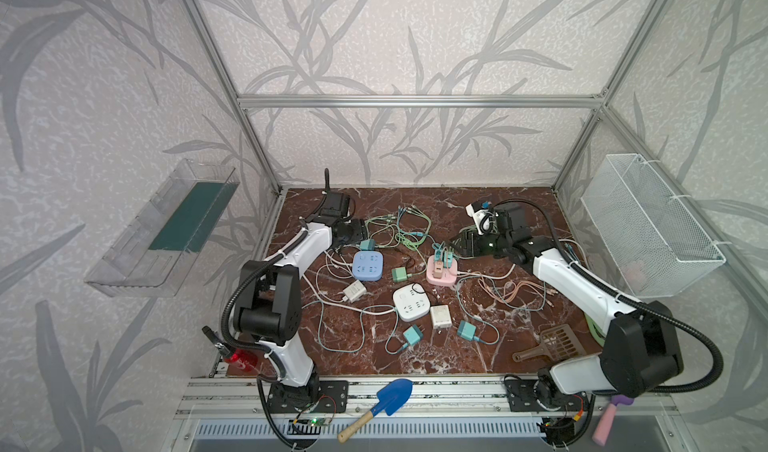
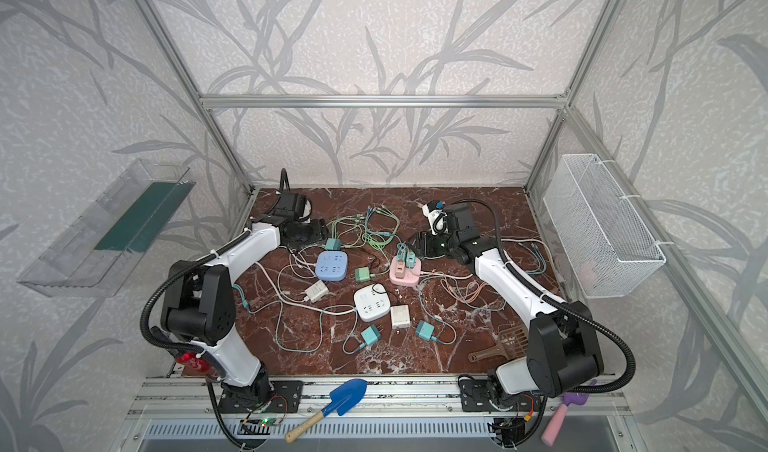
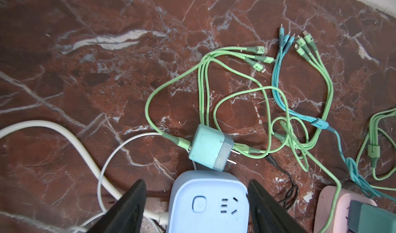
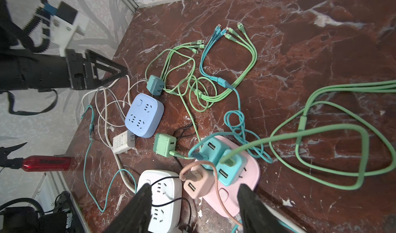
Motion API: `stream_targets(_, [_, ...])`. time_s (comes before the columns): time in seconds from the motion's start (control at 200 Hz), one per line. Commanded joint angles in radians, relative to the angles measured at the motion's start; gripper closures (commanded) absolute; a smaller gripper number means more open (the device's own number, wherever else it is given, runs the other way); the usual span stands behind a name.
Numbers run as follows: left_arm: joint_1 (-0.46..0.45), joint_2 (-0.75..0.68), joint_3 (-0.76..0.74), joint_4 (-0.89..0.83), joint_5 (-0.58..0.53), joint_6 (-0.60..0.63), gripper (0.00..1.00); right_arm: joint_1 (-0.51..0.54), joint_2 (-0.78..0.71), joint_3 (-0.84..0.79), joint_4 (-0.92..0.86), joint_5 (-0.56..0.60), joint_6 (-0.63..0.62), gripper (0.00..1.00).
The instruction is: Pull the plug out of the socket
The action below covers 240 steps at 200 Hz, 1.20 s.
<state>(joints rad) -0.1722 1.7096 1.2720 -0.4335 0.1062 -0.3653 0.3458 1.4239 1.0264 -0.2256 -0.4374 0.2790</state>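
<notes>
A pink socket (image 1: 448, 280) (image 4: 227, 202) lies right of the table's middle with three plugs in it: two teal plugs (image 4: 212, 148) (image 4: 231, 169) and a tan plug (image 4: 198, 182). My right gripper (image 1: 462, 243) (image 4: 194, 187) hovers open just above and behind them, its fingers (image 4: 139, 202) on either side of the tan plug and apart from it. A blue socket (image 1: 367, 266) (image 3: 207, 206) has no plug in it. A loose teal plug (image 1: 367, 244) (image 3: 211, 147) lies against its far edge. My left gripper (image 1: 353, 231) (image 3: 197, 199) is open over that end, holding nothing.
A white socket (image 1: 411, 303) with a black cable across it, a green plug (image 1: 401, 274), white chargers (image 1: 354, 291) and more teal plugs (image 1: 412, 335) lie among tangled cables (image 3: 300, 92). A brown scoop (image 1: 548, 342) is front right, and a wire basket (image 1: 648, 225) hangs on the right wall.
</notes>
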Motion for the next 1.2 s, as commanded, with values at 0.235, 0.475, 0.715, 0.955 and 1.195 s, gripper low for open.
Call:
stream_targets(0.235, [-0.191, -0.162, -0.097, 0.022, -0.165, 0.022, 0.21, -0.015, -0.071, -0.111, 0.008, 0.071, -0.033, 0.38])
stream_targets(0.475, [-0.388, -0.212, -0.202, 0.153, -0.251, -0.02, 0.18, -0.023, -0.081, -0.208, 0.064, 0.082, -0.039, 0.4])
stream_targets(0.715, [-0.543, -0.2, -0.247, 0.237, -0.32, -0.071, 0.13, -0.022, -0.105, -0.31, 0.14, 0.068, -0.095, 0.36])
stream_targets(0.955, [-0.662, -0.138, -0.275, 0.316, -0.347, -0.167, 0.11, -0.021, -0.089, -0.35, 0.179, 0.053, -0.057, 0.34])
stream_targets(1.195, [-0.747, -0.061, -0.237, 0.323, -0.36, -0.199, 0.11, -0.019, -0.032, -0.344, 0.179, 0.058, -0.057, 0.4])
